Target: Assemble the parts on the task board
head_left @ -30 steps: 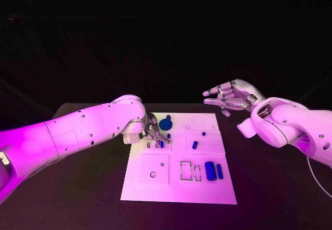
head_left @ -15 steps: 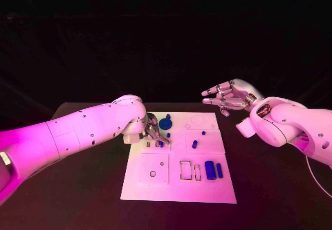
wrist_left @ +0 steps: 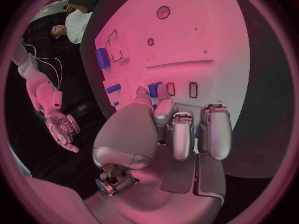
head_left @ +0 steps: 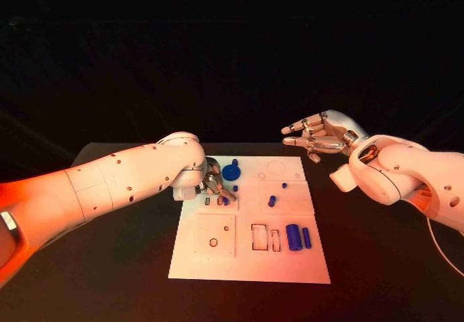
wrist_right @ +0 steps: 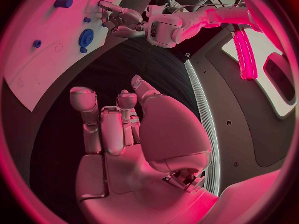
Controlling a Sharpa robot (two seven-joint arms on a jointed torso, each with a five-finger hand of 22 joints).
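While the left hand (head_left: 211, 182) pinches a small blue part (wrist_left: 154, 89) left of centre on the board (head_left: 290, 263), it should lower squarely; the right hand (head_left: 319, 136) hovers upper right, fingers spread.

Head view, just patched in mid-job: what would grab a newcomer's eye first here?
The white rectangular task board in the middle of the black table, dotted with small blue parts, draws the eye first. The silver many-fingered left hand is down at the board's far left area, fingers bunched by a small blue peg, next to a round blue gear. The silver right hand is raised beyond the board's far right corner, fingers apart, holding nothing.
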